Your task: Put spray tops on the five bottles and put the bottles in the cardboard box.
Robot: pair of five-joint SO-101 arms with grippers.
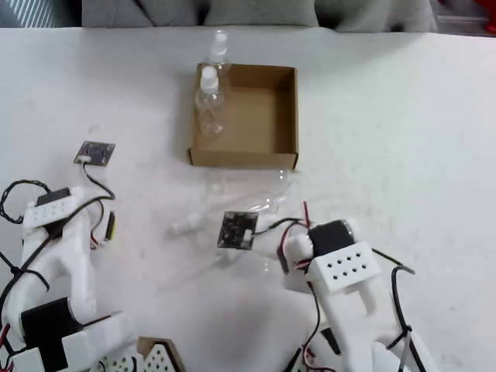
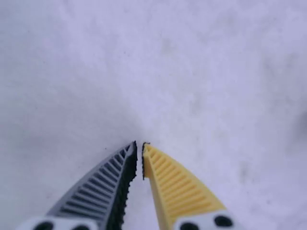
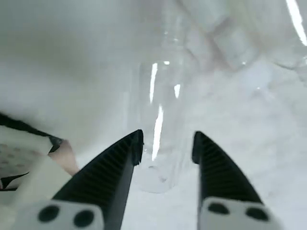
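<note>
The cardboard box (image 1: 288,116) stands open at the table's middle back. One clear bottle with a white spray top (image 1: 209,97) stands inside it by its left wall, and another (image 1: 219,48) stands just behind the box. Several clear bottles (image 1: 267,198) lie on the table in front of the box, and a white spray top (image 1: 184,227) lies near them. My right gripper (image 3: 166,146) is open, its black fingers on either side of a lying clear bottle (image 3: 158,110). My left gripper (image 2: 139,146) is shut and empty over bare table, at the left (image 1: 108,226).
The right arm (image 1: 341,267) comes in from the front right, its camera board (image 1: 236,230) over the lying bottles. The left arm (image 1: 54,240) lies along the front left edge with loose cables. The table's right side is bare white surface.
</note>
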